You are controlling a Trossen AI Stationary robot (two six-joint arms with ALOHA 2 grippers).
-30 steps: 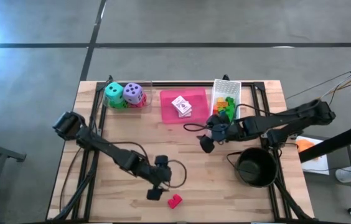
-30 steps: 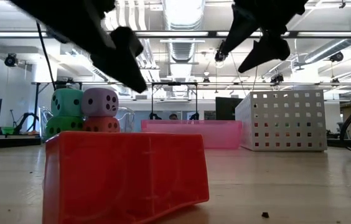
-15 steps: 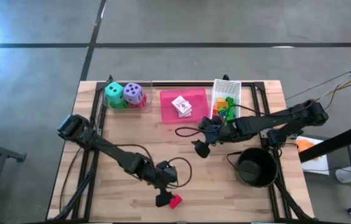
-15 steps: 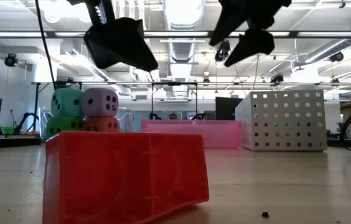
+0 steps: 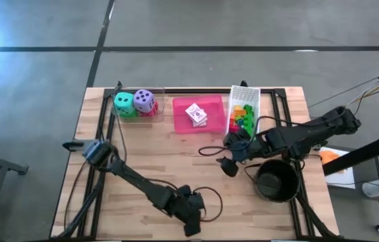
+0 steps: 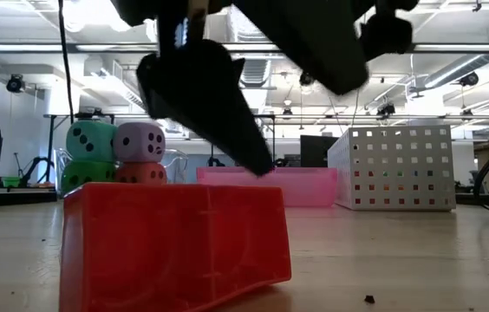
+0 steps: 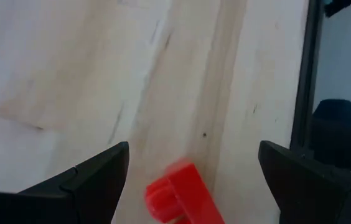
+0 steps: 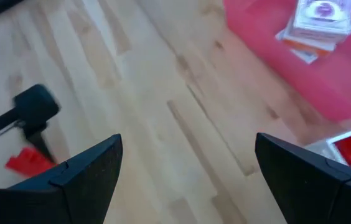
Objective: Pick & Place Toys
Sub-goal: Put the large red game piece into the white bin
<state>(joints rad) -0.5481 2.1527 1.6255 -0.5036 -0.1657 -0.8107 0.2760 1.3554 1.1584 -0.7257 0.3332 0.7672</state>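
A small red plastic brick (image 7: pixel 178 194) lies on the wooden table near its front edge; in the low view the same red brick (image 6: pixel 175 244) fills the foreground. My left gripper (image 7: pixel 193 152) hangs open just above it, one finger on each side, touching nothing. In the high view my left gripper (image 5: pixel 191 222) hides the brick. My right gripper (image 5: pixel 228 164) is open in the air over the table's middle right. Soft dice (image 5: pixel 134 103) are stacked at the far left corner.
A pink tray (image 5: pixel 211 121) with card packs (image 5: pixel 195 114) sits at the far middle. Next to it stands a white mesh basket (image 5: pixel 251 94) of coloured bricks. A black round pot (image 5: pixel 277 181) stands at the right, near my right arm.
My left gripper has gone toward the table's near edge and down, rolling as it went, and now stands over the red brick, which has not moved. My right gripper has drifted a little up and toward the near edge. Both stay open.
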